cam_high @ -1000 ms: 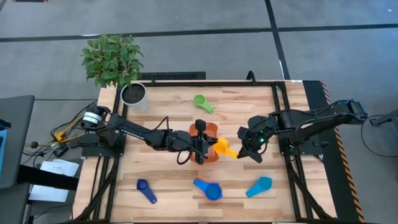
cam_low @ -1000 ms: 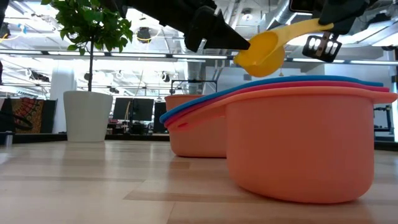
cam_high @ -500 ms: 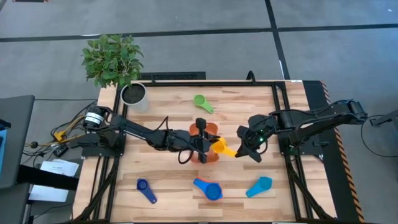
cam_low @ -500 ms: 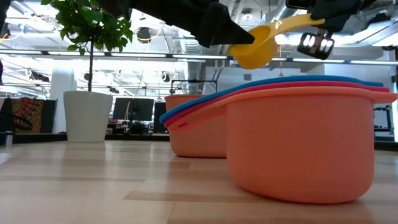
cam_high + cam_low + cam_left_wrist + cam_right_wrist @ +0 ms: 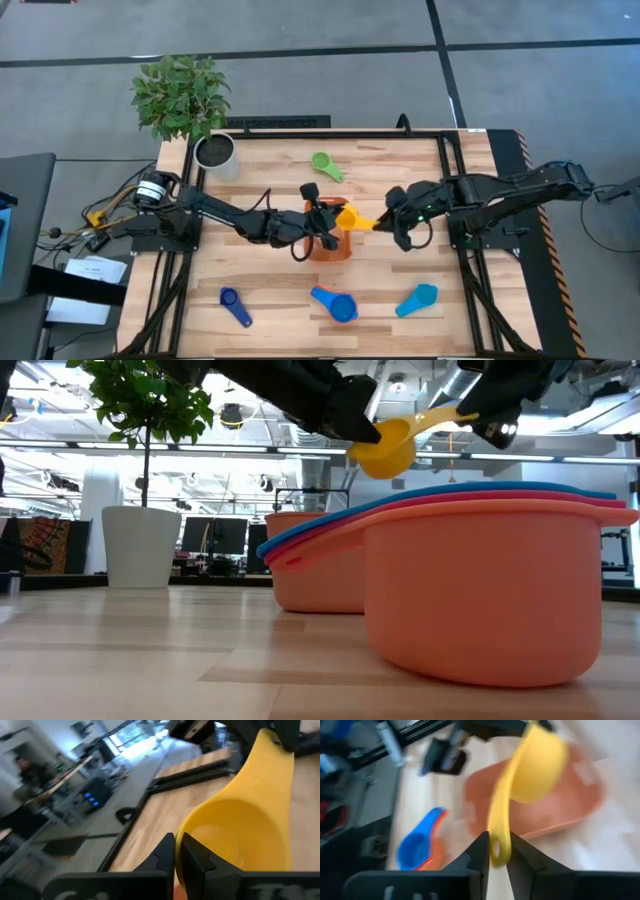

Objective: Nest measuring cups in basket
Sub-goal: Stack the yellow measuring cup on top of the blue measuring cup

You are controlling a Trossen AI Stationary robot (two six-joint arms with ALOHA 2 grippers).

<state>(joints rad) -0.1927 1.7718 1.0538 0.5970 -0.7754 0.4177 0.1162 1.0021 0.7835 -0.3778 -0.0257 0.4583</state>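
Observation:
The yellow measuring cup (image 5: 349,216) hangs in the air over the far right part of the orange basket (image 5: 330,247), with its handle pointing toward the table's right. My right gripper (image 5: 385,224) is opening around the handle. My left gripper (image 5: 322,212) meets the bowl from the left and is shut on it. A green cup (image 5: 325,165) lies near the far edge. A small dark blue cup (image 5: 235,305), a blue cup stacked in red and orange ones (image 5: 335,303) and a light blue cup (image 5: 417,298) lie near the near edge. My left gripper pinches the rim of the yellow cup's bowl (image 5: 179,845); in its wrist view one finger (image 5: 200,862) lies over the bowl's inside and the other outside. It comes about level from the table's left. The cup is clear of the basket. My right gripper has the free end of the yellow cup's handle (image 5: 498,842) between its two fingers, coming from the table's right, along the handle. The bowl (image 5: 537,765) sticks out beyond the fingers, lifted clear above the basket (image 5: 555,815).
A white pot with a green plant (image 5: 214,150) stands at the far left corner. In the low view the stacked orange, red and blue cups (image 5: 480,590) fill the foreground, with the basket (image 5: 310,575) behind them. Bare wood lies between the basket and the near cups.
Both grippers have carried the yellow cup toward the table's far edge and a little left. It went from beside the basket's right side to above its far right part, and it stayed lifted. In the low view it has drifted left and looks smaller.

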